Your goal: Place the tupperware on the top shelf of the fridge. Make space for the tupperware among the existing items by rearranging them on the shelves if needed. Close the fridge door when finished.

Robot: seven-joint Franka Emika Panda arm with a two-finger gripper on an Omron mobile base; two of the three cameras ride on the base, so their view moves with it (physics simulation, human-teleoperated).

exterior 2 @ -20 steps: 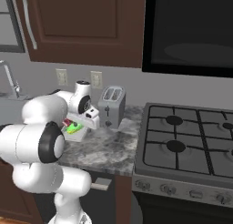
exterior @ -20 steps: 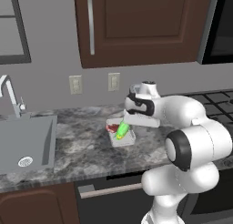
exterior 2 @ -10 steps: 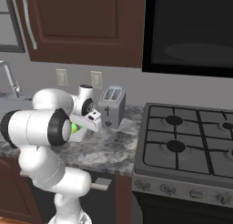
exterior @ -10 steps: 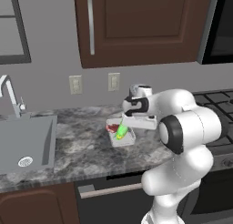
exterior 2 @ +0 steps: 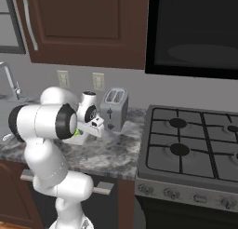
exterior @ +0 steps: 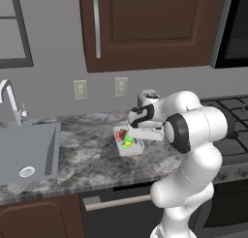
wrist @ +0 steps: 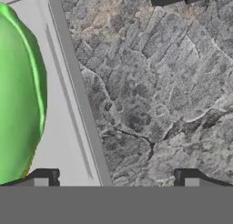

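Beside the grey boxy toaster (exterior 2: 114,109), the shallow clear plastic tupperware (exterior: 127,141) rests on the dark marbled counter (exterior: 87,157). End effector (wrist: 113,180) fingers stand apart, straddling its rim; grasp, fridge placement and door closing remain.

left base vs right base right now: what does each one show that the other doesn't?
Left base alone: the sink basin with its drain, the faucet in full, and the tupperware open to the camera, red and green food visible, with the gripper low over it.

Right base alone: the toaster's front with its lever, the stove with four burners, and the knobs along its front.

Both: the granite counter, the two wall outlets, the dark upper cabinet and the white arm.
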